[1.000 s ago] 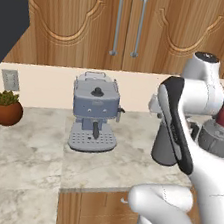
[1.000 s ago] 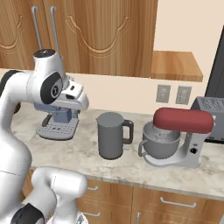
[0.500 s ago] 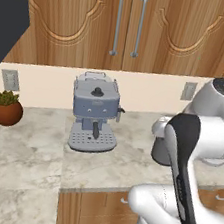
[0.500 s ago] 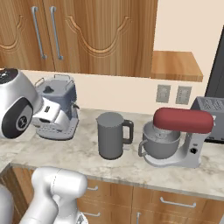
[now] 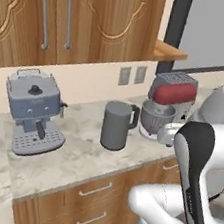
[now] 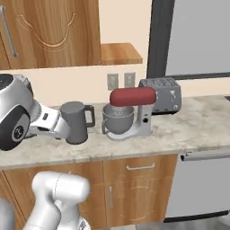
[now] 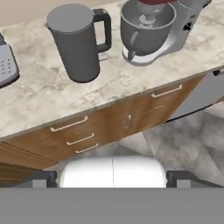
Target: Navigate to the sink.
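The sink is out of view. My gripper (image 7: 113,178) hangs over the floor in front of the counter, pointing down at the drawer fronts. Its two dark fingertips (image 7: 43,177) stand far apart at the bottom of the hand view, open, with nothing between them. In the base views my white arm (image 6: 42,122) reaches forward at counter height, close to the dark grey kettle (image 6: 75,122).
On the marble counter (image 5: 82,155) stand a grey coffee machine (image 5: 33,110), the kettle (image 5: 117,125), a red-topped stand mixer (image 6: 130,114) and a toaster (image 6: 161,94). A dark-framed window (image 6: 197,36) is above; a dishwasher front (image 6: 202,184) is at the right.
The whole picture has shifted: the base has turned to the right. The potted plant has left the picture; toaster, window and dishwasher have come in. The arm has swung lower.
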### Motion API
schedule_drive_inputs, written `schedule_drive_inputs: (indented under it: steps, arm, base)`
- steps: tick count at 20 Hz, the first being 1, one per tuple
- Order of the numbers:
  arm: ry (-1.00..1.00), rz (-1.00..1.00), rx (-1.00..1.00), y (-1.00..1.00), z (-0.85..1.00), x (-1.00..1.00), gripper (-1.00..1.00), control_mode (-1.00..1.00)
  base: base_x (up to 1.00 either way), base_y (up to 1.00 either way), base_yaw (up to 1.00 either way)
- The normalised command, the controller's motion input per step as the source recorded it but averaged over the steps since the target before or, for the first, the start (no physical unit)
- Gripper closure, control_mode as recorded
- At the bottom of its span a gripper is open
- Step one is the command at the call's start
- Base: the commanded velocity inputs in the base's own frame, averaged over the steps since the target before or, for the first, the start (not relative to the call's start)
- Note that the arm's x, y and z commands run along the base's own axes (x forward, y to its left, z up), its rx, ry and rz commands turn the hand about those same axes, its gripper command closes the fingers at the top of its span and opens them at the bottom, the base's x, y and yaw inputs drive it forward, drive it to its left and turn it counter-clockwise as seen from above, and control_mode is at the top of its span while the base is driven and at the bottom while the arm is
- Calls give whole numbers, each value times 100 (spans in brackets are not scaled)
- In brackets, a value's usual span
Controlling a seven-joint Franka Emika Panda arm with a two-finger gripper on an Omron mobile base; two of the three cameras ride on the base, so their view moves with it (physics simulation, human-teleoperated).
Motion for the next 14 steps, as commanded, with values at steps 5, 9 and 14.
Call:
schedule_drive_inputs:
  steps: [5,9,14]
  arm:
    - [0,0,0,0,0,0,-100,100]
    - [0,0,0,0,0,0,-100,100]
    - [0,0,0,0,0,0,-100,100]
  base:
    - [-6,0,-100]
    - [-3,0,-100]
    - [18,-20,-81]
